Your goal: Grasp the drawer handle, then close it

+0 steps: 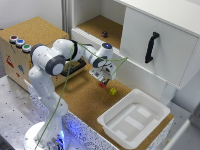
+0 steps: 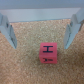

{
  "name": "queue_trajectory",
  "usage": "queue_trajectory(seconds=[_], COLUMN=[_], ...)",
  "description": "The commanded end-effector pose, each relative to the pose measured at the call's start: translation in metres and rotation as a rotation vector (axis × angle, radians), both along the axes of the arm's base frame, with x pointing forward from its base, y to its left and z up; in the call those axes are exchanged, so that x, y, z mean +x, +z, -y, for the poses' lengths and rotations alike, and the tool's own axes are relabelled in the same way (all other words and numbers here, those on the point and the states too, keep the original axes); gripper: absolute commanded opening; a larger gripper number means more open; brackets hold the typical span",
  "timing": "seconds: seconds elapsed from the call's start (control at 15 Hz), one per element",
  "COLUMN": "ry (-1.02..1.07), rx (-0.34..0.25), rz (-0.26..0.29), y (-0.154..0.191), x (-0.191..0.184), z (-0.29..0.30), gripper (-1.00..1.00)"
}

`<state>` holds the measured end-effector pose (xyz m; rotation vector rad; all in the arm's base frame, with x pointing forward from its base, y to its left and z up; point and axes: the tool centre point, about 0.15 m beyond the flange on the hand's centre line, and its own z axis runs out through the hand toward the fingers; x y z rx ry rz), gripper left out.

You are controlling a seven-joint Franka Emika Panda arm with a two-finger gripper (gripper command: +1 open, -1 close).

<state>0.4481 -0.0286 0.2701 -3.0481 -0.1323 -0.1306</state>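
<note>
My gripper (image 1: 103, 80) hangs open over the cork mat in the middle of the exterior view, jaws pointing down. In the wrist view the gripper (image 2: 40, 42) has its two fingers (image 2: 9, 31) wide apart, with nothing held. A red cube (image 2: 48, 54) marked with an H lies on the cork just below them. The tan wooden box (image 1: 35, 32) stands at the exterior view's left. Its drawer (image 1: 76, 69) shows as a dark open strip behind my arm. The drawer handle is visible behind the arm.
Coloured round buttons (image 1: 19, 43) sit on the box's front. A yellow ball (image 1: 113, 91) lies next to the red cube (image 1: 102, 85). A white bin (image 1: 132, 117) stands at the front right. The big white cabinet has a door with a long black handle (image 1: 151, 47) and a small dark object (image 1: 104, 34) inside.
</note>
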Motion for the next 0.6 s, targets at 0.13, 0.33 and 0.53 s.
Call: queue_trajectory(seconds=[0.13,0.33,0.53], ry=[0.086,0.07,0.036], rx=[0.071,0.068,0.048], rz=[0.031,0.041,0.047], y=[0.028,0.031,0.027], x=[-0.056,-0.069,-0.066], z=[-0.001,-0.01,-0.037], gripper=[1.0,-1.0,-1.0])
